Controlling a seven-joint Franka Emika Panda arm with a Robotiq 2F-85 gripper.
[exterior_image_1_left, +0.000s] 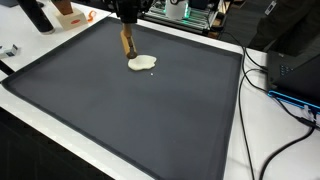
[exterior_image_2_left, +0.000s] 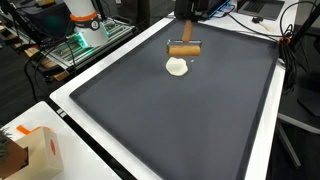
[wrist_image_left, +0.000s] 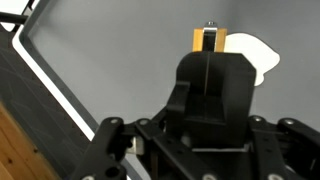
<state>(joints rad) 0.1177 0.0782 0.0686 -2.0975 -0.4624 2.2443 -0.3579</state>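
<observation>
White counter (exterior_image_1_left: 240, 140) is covered almost wholly by a dark mat (exterior_image_1_left: 130, 110), which is seen in both exterior views with wide bare room toward its near edges. Near the mat's far edge the arm is cut off by the frame. The jaws are clenched on a wooden roller (exterior_image_2_left: 184, 49), their tips being hidden in the wrist view. A pale dough patch (exterior_image_2_left: 177, 67) lies just beside the roller.

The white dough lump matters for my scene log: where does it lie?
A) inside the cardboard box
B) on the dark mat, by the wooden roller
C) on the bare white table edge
B: the white dough lump rests on the dark mat, close beside the wooden roller.
</observation>
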